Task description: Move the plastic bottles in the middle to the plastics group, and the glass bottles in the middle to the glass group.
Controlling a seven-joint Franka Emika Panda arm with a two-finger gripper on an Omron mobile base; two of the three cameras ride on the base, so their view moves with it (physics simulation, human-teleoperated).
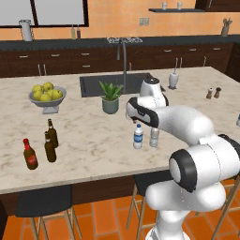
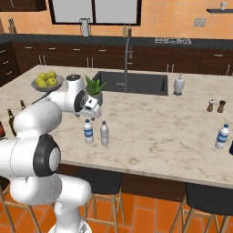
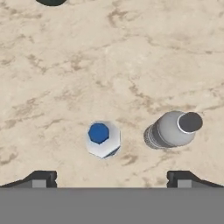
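Two plastic bottles stand upright side by side in the middle of the counter: one with a blue label (image 1: 138, 136) (image 2: 88, 131) and a plain greyish one (image 1: 154, 137) (image 2: 104, 133). My gripper (image 1: 136, 120) (image 2: 93, 117) hangs open just above them, holding nothing. In the hand view I look straight down: the blue-topped bottle (image 3: 103, 139) lies between my fingertips (image 3: 41, 178), and the grey one (image 3: 173, 129) is to its right. The glass group (image 1: 50, 147), two brown bottles and a red-labelled one (image 1: 30, 154), stands at the left. One plastics-group bottle (image 2: 222, 136) stands far right.
A potted plant (image 1: 110, 98) stands just behind the bottles, in front of the sink (image 1: 93, 84). A bowl of yellow fruit (image 1: 47, 96) is at the back left. Salt and pepper shakers (image 1: 213, 93) and a soap dispenser (image 1: 173, 78) stand at the back right. Stools (image 1: 44, 201) stand under the counter's front edge.
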